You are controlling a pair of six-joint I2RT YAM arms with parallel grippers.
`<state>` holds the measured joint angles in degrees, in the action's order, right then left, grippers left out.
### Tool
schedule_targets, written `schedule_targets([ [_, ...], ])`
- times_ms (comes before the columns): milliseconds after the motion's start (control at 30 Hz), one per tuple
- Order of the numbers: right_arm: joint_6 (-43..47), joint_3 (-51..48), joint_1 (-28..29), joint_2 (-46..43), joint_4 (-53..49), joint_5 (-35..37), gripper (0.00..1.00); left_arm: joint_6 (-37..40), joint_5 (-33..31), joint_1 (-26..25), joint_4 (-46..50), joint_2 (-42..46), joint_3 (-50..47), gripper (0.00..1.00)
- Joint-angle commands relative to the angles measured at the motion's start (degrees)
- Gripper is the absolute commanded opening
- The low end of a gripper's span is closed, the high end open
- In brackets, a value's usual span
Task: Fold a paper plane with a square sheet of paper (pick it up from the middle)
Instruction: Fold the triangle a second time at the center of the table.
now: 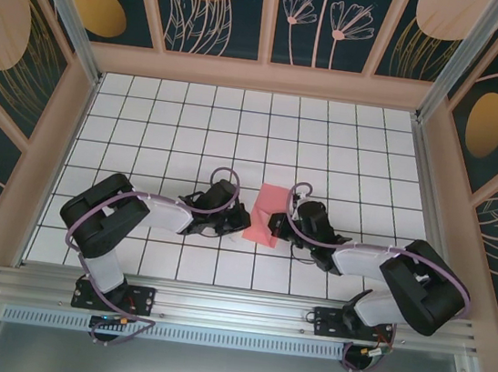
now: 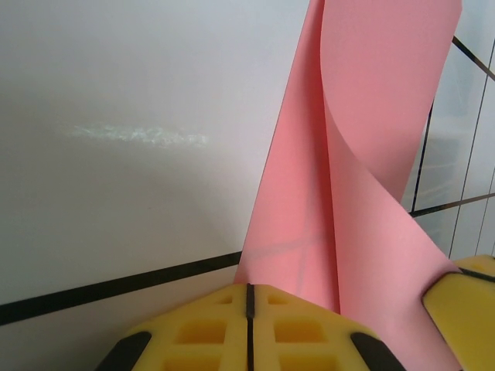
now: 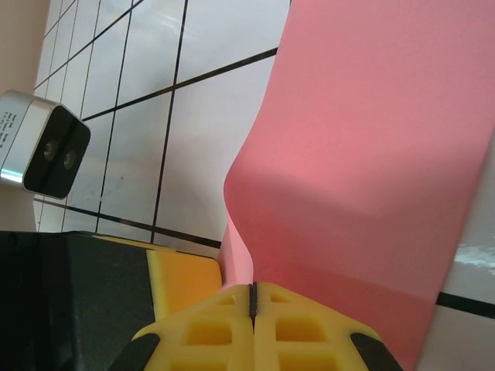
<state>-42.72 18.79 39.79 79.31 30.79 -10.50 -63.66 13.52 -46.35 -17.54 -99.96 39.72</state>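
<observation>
Square sheet of paper (image 3: 363, 139) is sitting pinched in my right gripper (image 3: 253, 305): the two yellow pads (image 3: 209, 332) are pressing together with no gap, and the pink edge is running down into the seam between them, then bulging up toward 1 o'clock. My left gripper (image 2: 249, 309) is sitting closed too, pads meeting along a thin dark line; the sheet is touching their tips and rising from them toward 1 o'clock, curling over itself in two layers, but I am not managing to tell whether an edge is caught in that seam. Another yellow pad (image 2: 464, 309) is poking in at 4 o'clock of the left wrist view, touching the pink. Seen from above, the sheet is standing half-raised and bent over the middle of the white grid table (image 1: 192, 133), with my left gripper meeting it at its 8 o'clock corner and my right gripper at its 4 o'clock side, my arms reaching in from 7 and 5 o'clock. A small silver-edged camera (image 3: 42, 151) is showing at 9 o'clock in the right wrist view
</observation>
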Motion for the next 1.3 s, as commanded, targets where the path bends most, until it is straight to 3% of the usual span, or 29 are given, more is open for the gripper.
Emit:
schedule_targets([
  [0,3.1,-0.7,-1.8,-1.6,-0.4,-3.1,0.0,2.0,-1.8,-0.1,6.2,-3.1,-0.2,0.1],
  [600,11.9,0.9,-10.8,2.5,-0.8,-14.4,0.01,3.9,-2.7,-0.3,9.4,-5.0,1.9,0.1],
  [1267,20.9,4.5,-15.5,8.0,-2.9,-21.7,0.02,4.7,-2.8,-0.5,11.1,-6.0,3.2,0.1],
])
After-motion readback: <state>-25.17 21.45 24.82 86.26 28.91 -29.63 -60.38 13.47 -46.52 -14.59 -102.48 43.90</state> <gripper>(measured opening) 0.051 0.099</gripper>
